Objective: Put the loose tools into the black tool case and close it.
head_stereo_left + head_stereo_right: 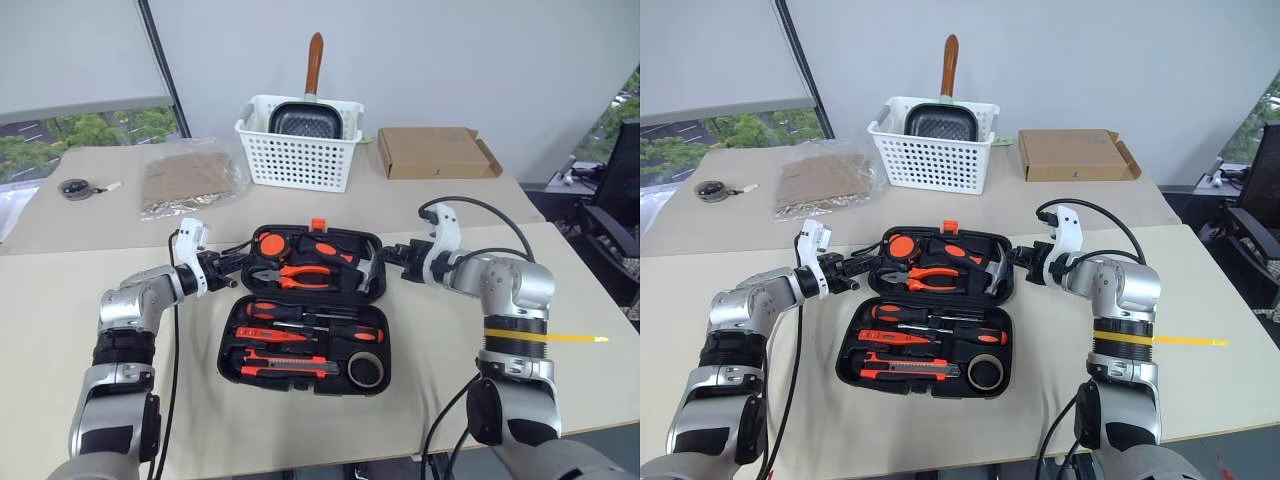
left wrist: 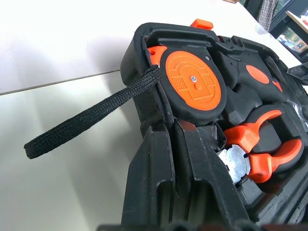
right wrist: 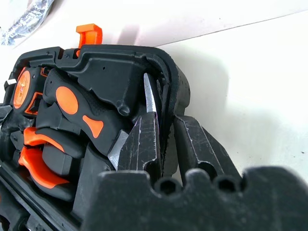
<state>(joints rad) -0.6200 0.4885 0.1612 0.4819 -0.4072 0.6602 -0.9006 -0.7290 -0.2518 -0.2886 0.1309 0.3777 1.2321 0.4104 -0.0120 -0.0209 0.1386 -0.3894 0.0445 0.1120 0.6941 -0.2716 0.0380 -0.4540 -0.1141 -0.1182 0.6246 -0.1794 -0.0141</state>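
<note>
Black tool case (image 1: 305, 310) lies open mid-worktop (image 1: 560, 300), loose tools seated in its near half.
Left gripper (image 1: 228, 268) jaws pinch the far half's left rim; right gripper (image 1: 383, 258) jaws straddle its right rim, slightly spread.

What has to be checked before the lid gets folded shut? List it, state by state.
1. Screwdrivers, tester screwdriver, utility knife and tape roll seated in the near half of the black tool case: ok.
2. Left end effector clamped on the far half's left edge: ok.
3. Right end effector gripping the right edge: ok.
4. Cord loop lying outward, across the rim: not ok.
5. Orange latch unobstructed: ok.
</note>
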